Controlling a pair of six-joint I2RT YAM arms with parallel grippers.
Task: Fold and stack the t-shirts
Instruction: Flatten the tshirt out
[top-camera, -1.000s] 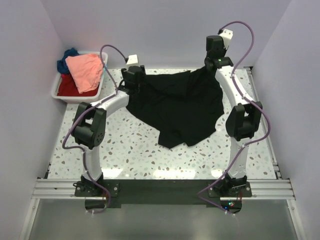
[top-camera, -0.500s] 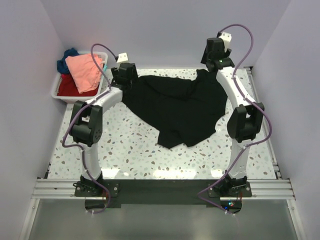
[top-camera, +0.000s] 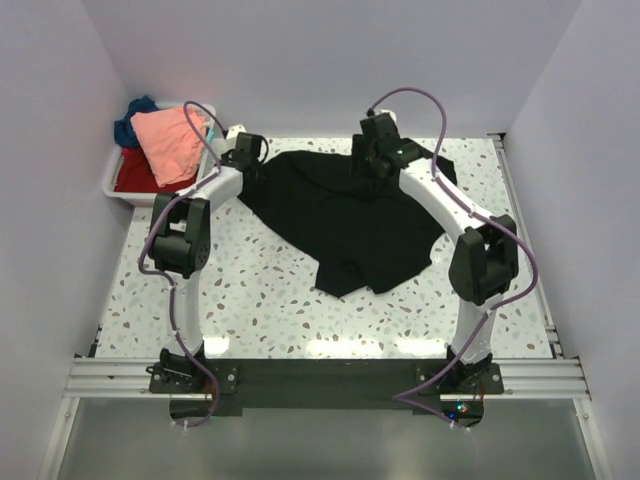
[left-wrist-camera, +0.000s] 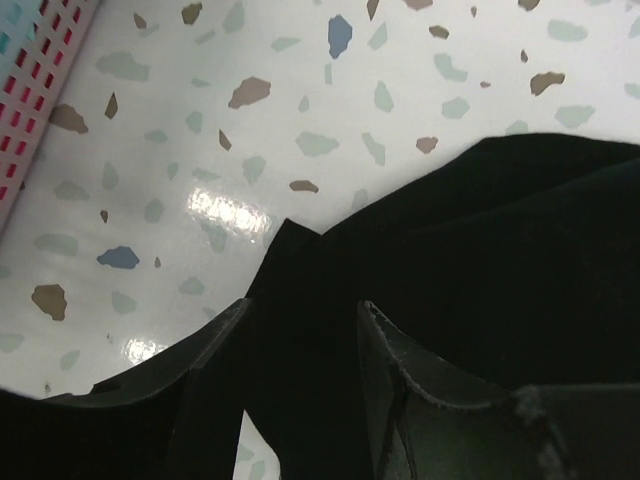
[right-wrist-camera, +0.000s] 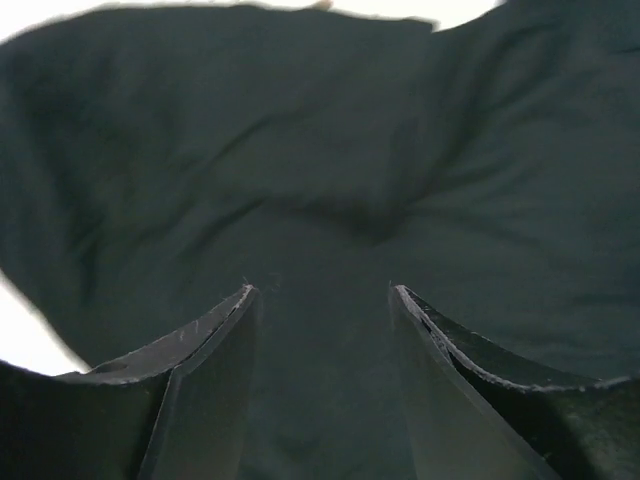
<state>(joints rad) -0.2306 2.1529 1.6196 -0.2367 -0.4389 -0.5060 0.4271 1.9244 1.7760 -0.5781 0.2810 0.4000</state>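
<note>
**Black shirt laid out; both grippers open at its far edge**

The black t-shirt lies rumpled across the middle of the table, its near hem bunched toward me. I judge it is spread for flattening before any fold.

Further back, my right gripper is well above the shirt's far middle. Its jaws are apart with cloth beneath them and nothing pinched.

My left gripper is at the far-left corner, jaws parted astride a point of cloth, not clamped so far as I can see.

Beyond it, the salmon-pink t-shirt, red t-shirt and dark blue t-shirt lie heaped, unfolded, in the white bin.
</note>
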